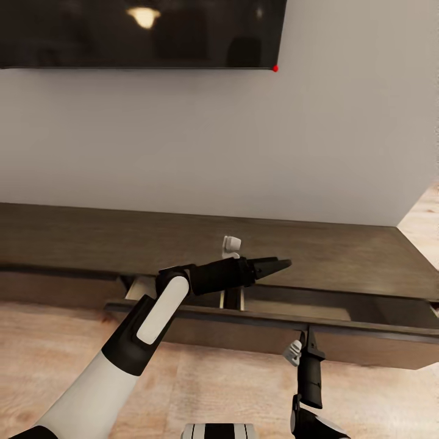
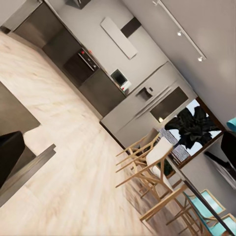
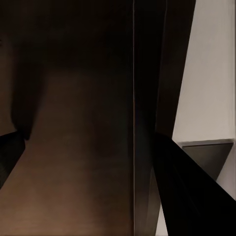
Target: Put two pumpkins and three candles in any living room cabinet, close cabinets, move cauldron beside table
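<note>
Nearest, the right gripper [image 1: 309,339] meets the front edge of the long dark-brown wooden cabinet [image 1: 366,244], its drawer [image 1: 341,341] pulled out; whether it clasps, I cannot tell; the left gripper [image 1: 281,265] hovers over the open drawer, fingers wide apart.

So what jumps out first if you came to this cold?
The long dark cabinet against the wall, its drawer pulled out toward the robot. The left end effector stretches out above the open drawer, while the right end effector points up at the drawer's front edge. A dark TV hangs above.
</note>
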`<state>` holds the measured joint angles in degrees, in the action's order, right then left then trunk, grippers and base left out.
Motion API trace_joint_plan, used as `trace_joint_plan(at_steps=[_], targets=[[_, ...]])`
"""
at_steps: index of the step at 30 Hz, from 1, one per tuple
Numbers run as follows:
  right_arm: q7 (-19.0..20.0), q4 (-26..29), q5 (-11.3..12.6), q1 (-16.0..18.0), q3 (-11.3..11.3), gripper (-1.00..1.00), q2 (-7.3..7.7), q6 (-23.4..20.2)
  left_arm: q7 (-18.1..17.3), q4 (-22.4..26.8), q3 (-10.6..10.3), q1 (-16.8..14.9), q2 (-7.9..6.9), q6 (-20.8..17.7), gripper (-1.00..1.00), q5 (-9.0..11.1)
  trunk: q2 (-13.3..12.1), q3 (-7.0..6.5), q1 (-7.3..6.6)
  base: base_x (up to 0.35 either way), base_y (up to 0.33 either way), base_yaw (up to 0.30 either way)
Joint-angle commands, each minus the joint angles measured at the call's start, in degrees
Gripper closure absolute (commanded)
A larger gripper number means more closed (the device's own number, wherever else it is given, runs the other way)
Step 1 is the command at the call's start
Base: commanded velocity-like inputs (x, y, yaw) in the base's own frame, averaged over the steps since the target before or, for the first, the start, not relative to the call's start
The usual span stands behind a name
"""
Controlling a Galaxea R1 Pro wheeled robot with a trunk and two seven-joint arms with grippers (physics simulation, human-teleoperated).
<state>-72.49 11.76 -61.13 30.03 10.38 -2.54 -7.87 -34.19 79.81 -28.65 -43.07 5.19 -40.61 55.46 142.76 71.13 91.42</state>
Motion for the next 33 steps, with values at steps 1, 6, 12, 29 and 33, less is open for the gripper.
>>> trace_joint_plan(at_steps=[1, 6, 12, 29, 33], targets=[[-4.1, 0.1, -0.1, 0.0, 0.4, 1.0, -0.01, 0.1, 0.0, 0.0, 0.0, 0.0, 0.0, 0.0, -1.0, 0.0, 0.0, -0.01, -0.01, -0.147, 0.0, 0.0], [-4.1, 0.1, -0.1, 0.0, 0.4, 1.0, -0.06, 0.1, 0.0, 0.0, 0.0, 0.0, 0.0, 0.0, -1.0, 0.1, 0.0, -0.01, -0.01, -0.237, 0.0, 0.0], [-4.1, 0.1, -0.1, 0.0, 0.4, 1.0, -0.05, 0.1, 0.0, 0.0, 0.0, 0.0, 0.0, 0.0, -1.0, 0.1, 0.0, -0.01, -0.01, -0.26, 0.0, 0.0], [0.1, -0.2, 0.2, 0.5, 2.0, 1.0, 0.08, 0.1, -0.1, -0.1, 0.0, 0.8, 0.09, 2.1, -1.0, 0.1, 0.0, 0.0, 0.0, -0.094, 0.004, 0.0], [0.9, 0.3, 0.2, 0.6, 1.6, 1.0, 0.08, 0.1, -0.4, -0.1, 0.0, 0.8, 0.02, 3.4, -1.0, 0.1, 0.0, 0.0, 0.0, -0.134, 0.046, 0.0]])
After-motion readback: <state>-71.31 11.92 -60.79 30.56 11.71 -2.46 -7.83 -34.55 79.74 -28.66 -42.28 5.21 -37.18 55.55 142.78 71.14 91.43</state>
